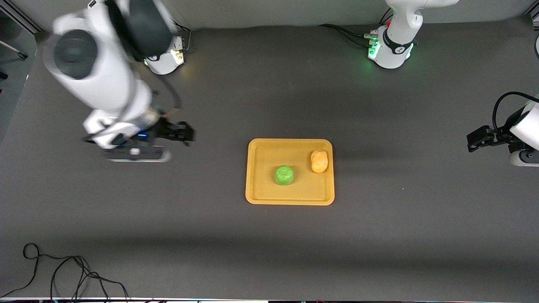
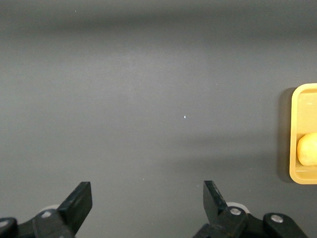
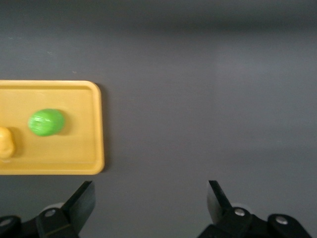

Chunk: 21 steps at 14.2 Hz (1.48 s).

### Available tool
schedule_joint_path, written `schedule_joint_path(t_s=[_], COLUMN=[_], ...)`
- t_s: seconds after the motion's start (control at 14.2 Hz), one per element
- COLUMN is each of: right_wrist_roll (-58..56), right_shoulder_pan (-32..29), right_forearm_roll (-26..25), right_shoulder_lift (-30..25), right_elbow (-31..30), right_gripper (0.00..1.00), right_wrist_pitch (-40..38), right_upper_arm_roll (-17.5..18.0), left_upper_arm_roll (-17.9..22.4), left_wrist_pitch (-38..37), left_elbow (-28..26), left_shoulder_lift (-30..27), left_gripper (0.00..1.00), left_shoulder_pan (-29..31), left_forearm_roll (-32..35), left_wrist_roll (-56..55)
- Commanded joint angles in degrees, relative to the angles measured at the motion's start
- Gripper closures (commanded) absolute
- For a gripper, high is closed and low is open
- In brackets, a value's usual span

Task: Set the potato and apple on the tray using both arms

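Observation:
The yellow-orange tray lies mid-table. The green apple sits in it near the middle. The yellow-orange potato lies in it by the rim toward the left arm's end. My right gripper is open and empty over bare table toward the right arm's end, apart from the tray. My left gripper is open and empty over bare table at the left arm's end. The right wrist view shows the tray, the apple and the potato. The left wrist view shows the tray's rim and the potato.
A black cable lies looped on the table near the front camera at the right arm's end. The two arm bases stand along the table's edge farthest from the front camera.

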Motion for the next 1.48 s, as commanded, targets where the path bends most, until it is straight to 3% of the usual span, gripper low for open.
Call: schedule_joint_path(t_s=[0.0,0.21,0.49,1.27,1.41], right_wrist_roll=[-7.7,-14.7,-23.8,-21.5,-21.4], right_shoulder_pan=[-9.3,-26.2,-41.1,-41.9,-41.9], right_forearm_roll=[-1.0,-3.1,-3.2,-4.8,-4.8], right_shoulder_lift=[-9.0,-13.4,-14.4,-13.5,-13.5], right_elbow=[-10.3,-14.0,-14.3,-13.7,-13.7], right_gripper=[0.00,0.00,0.00,0.00,0.00], right_wrist_pitch=[2.3,2.3,1.7,1.6,1.6], right_upper_arm_roll=[5.1,16.2,21.4,21.1,21.0], left_upper_arm_roll=[0.0,0.0,-0.1,-0.3,-0.3], left_wrist_pitch=[0.2,0.2,1.7,3.7,4.7], left_elbow=[1.4,2.3,2.0,1.1,1.1], left_shoulder_lift=[1.5,1.6,2.0,2.5,2.5], left_gripper=[0.00,0.00,0.00,0.00,0.00], left_shoulder_pan=[0.2,0.1,1.1,1.3,1.3], left_forearm_roll=[0.0,-0.1,-0.4,0.1,-3.2], left_wrist_roll=[-0.9,-0.9,-0.9,-3.8,-4.2])
